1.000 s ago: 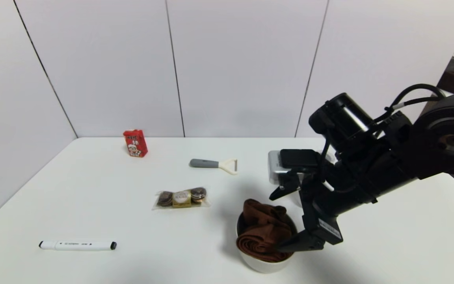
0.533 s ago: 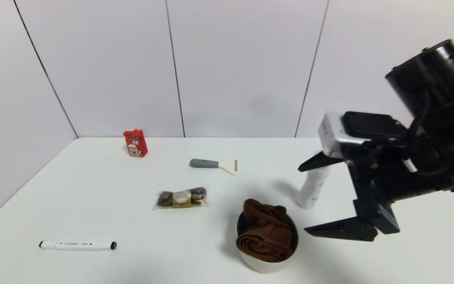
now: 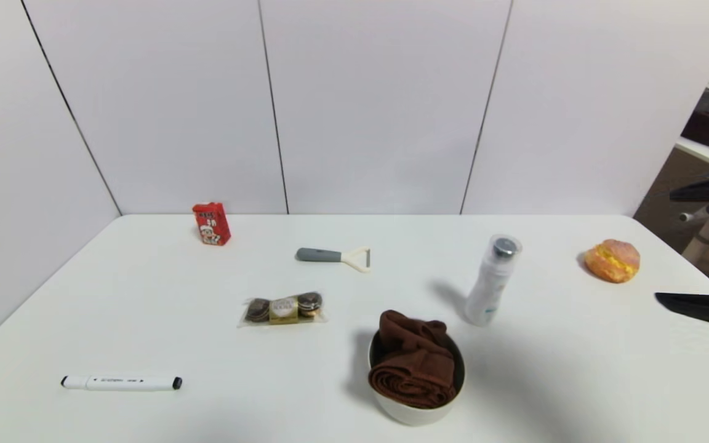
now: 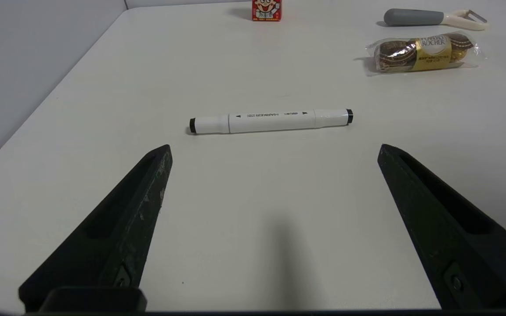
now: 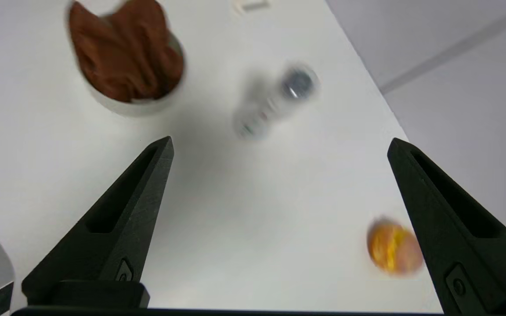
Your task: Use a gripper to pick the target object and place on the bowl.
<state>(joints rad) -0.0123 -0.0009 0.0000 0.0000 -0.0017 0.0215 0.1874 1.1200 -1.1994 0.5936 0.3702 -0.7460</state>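
Note:
The dark brown towel (image 3: 413, 363) lies bunched inside the off-white bowl (image 3: 413, 415) at the front middle of the table, folds rising above the rim. My right gripper (image 3: 664, 246) is open and empty at the far right edge, well away from the bowl. In the right wrist view the gripper (image 5: 279, 140) is open above bare table, with the towel (image 5: 121, 52) and bowl (image 5: 147, 105) beyond it. My left gripper (image 4: 275, 147) is open and empty over the table's front left; it does not show in the head view.
A white spray bottle (image 3: 490, 280) stands just behind and to the right of the bowl. An orange-yellow bun (image 3: 613, 259) lies at the far right. A chocolate pack (image 3: 284, 307), a peeler (image 3: 333, 255), a red box (image 3: 211, 223) and a white marker (image 3: 120, 383) lie further left.
My right gripper has drawn back from beside the bowl, up and to the right edge of the view, open throughout. The towel stays in the bowl. The bottle and bun are now uncovered.

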